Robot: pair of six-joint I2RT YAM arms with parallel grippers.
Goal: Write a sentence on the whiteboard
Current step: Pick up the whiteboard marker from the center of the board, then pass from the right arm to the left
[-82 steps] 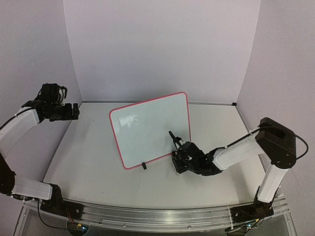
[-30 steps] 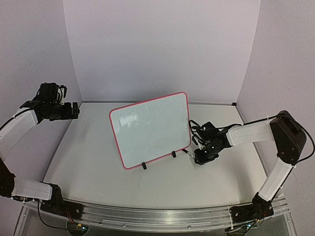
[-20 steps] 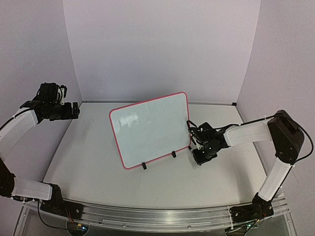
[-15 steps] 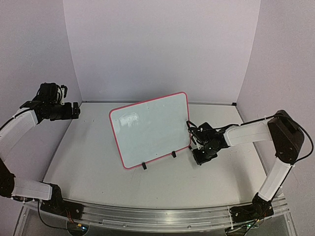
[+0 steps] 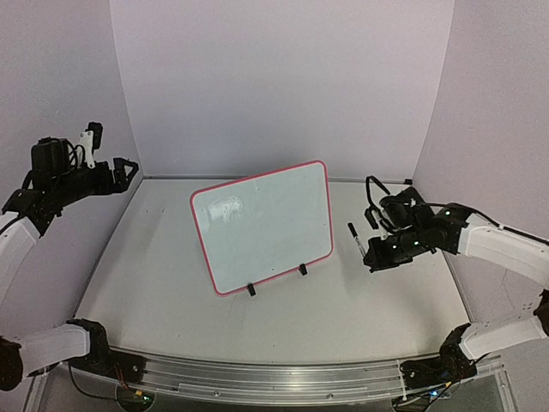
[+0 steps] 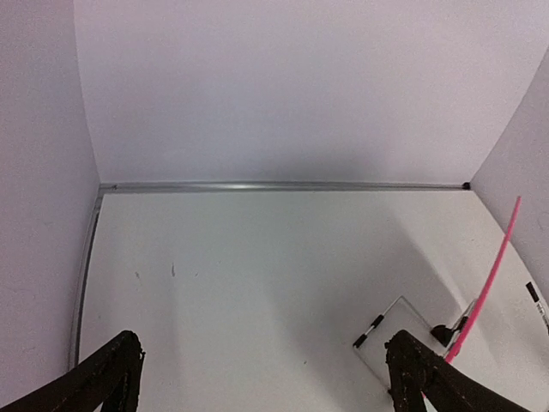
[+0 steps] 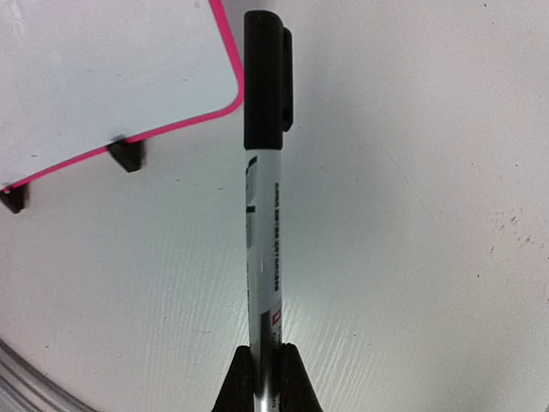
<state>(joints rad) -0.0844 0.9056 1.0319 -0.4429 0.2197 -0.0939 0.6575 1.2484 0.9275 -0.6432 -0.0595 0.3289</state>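
Observation:
The whiteboard (image 5: pixel 257 227), white with a thin pink-red frame, stands tilted on two black clip feet in the middle of the table; its face is blank. My right gripper (image 5: pixel 371 256) hovers to the right of it, shut on a marker (image 5: pixel 356 239). In the right wrist view the marker (image 7: pixel 264 215) stands straight up from my gripper (image 7: pixel 262 373), black cap on, its cap next to the whiteboard's (image 7: pixel 111 69) lower corner. My left gripper (image 5: pixel 110 159) is raised at the far left, open and empty. In its view the whiteboard (image 6: pixel 486 283) shows edge-on as a pink line.
Pale walls close the table (image 5: pixel 171 283) on three sides. A metal rail (image 5: pixel 257 373) runs along the near edge. In the left wrist view a pale flat rectangle (image 6: pixel 403 348) lies near the board's black foot (image 6: pixel 442 333).
My right gripper shut on the marker low beside the board's right edge, then lifted it up and to the right. My left gripper rose and swung further left.

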